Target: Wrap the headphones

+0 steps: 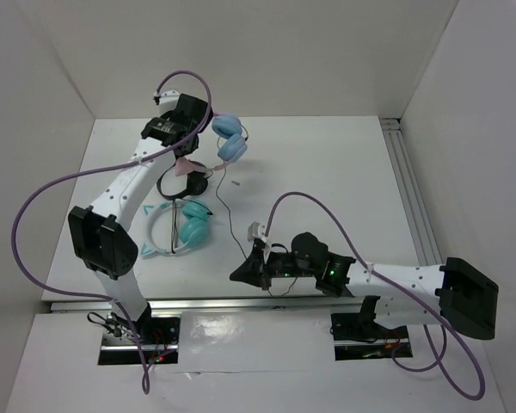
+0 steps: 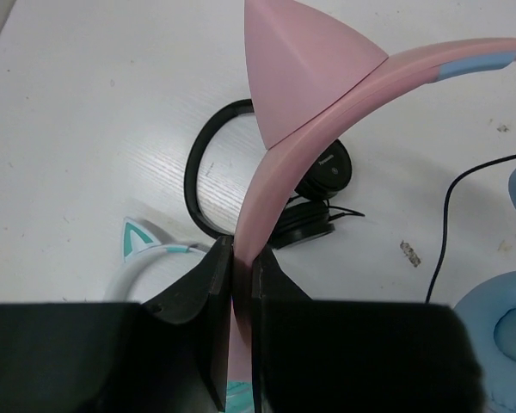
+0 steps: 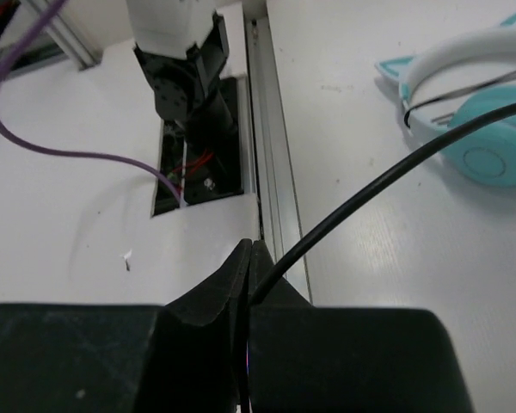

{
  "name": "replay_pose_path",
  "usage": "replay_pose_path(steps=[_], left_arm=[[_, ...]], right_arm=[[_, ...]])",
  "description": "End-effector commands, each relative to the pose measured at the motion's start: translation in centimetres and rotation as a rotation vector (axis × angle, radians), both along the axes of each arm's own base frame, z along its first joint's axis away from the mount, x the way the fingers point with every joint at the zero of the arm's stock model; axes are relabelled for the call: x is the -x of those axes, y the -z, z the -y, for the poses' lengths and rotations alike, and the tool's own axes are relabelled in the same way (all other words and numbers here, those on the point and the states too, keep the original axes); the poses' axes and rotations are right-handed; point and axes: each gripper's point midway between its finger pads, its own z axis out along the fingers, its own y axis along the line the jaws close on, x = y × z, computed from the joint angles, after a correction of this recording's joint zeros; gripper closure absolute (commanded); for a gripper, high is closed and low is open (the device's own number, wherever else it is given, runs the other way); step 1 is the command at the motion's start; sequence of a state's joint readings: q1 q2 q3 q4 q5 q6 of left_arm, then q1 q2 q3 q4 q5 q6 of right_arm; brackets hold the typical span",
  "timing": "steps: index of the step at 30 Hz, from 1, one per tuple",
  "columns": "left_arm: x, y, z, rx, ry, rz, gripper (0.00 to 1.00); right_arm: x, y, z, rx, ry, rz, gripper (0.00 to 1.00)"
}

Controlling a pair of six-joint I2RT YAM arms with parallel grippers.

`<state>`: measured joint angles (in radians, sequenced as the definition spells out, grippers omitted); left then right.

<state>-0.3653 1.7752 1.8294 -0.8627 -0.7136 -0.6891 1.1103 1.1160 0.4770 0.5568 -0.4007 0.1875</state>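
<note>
The headphones have a pink cat-ear headband and light blue ear cups. My left gripper is at the far left of the table and is shut on the headband, which runs up from between its fingers in the left wrist view. Both blue cups show at the right. The thin black cable runs from the cups toward the near edge. My right gripper is shut on the cable near the table's front edge, with the jaws pinched together.
A small all-black pair lies under the pink headband. A teal-cupped pair with a whitish headband lies nearer the front left. A metal rail runs along the front edge, with the left arm's base beyond it.
</note>
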Motion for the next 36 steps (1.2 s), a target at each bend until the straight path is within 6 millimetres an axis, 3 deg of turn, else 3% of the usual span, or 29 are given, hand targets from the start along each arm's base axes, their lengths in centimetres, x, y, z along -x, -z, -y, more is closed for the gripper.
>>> replay_pose_path(steps=[1,2,4,5,6,7,10,11,14,17,19,22,25,28,33,36], left_arm=[[-1.4,-4.0,2.2,0.135,0.023,0.144,1.0],[-1.1,-3.7,3.1,0.175,0.064,0.126,1.0],[0.2,-5.2,3.2,0.2,0.105,0.144,1.0],[0.5,-6.2,3.3,0.206,0.125,0.165,1.0],[1.1,-6.8,3.3,0.211,0.142,0.167,1.0],[2.1,-8.9,2.8,0.219,0.151,0.212,1.0],[4.4,-11.5,3.5,0.237,0.277,0.235,1.0],[5.9,-13.1,3.4,0.229,0.335,0.257,1.0],[8.8,-13.6,4.2,0.25,0.454,0.224,1.0],[11.9,-13.7,5.3,0.259,0.565,0.208,1.0],[13.6,-13.8,5.7,0.265,0.62,0.199,1.0],[15.3,-13.2,5.8,0.258,0.64,0.163,1.0],[16.7,-13.0,5.7,0.261,0.648,0.138,1.0],[17.8,-13.5,6.2,0.278,0.675,0.142,1.0],[19.3,-14.8,6.3,0.331,0.686,0.175,1.0],[19.9,-15.4,6.6,0.351,0.701,0.18,1.0]], right_arm=[[-0.6,0.6,-0.8,0.065,0.031,0.041,1.0],[-2.3,1.0,-0.5,0.087,0.128,0.055,1.0],[-4.5,3.1,0.9,0.135,0.253,0.038,1.0],[-6.9,4.0,2.3,0.157,0.357,0.024,0.98],[-7.6,5.4,3.7,0.178,0.405,0.0,0.92],[-8.3,5.8,4.6,0.176,0.446,-0.034,0.86],[-11.0,6.3,8.0,0.152,0.619,-0.085,0.69],[-12.4,6.1,9.2,0.145,0.686,-0.094,0.52],[-13.7,6.6,11.0,0.157,0.733,-0.112,0.0],[-13.7,5.3,10.9,0.121,0.692,-0.103,0.0],[-13.6,2.6,10.7,0.011,0.684,-0.067,0.0],[-13.1,-0.4,11.0,-0.074,0.666,0.008,0.0],[-14.5,-2.1,12.2,-0.083,0.744,0.091,0.0],[-16.0,-2.5,12.3,-0.069,0.75,0.109,0.01],[-18.1,-2.7,12.5,-0.091,0.772,0.138,0.18],[-18.9,-2.9,12.9,-0.13,0.797,0.153,0.2]])
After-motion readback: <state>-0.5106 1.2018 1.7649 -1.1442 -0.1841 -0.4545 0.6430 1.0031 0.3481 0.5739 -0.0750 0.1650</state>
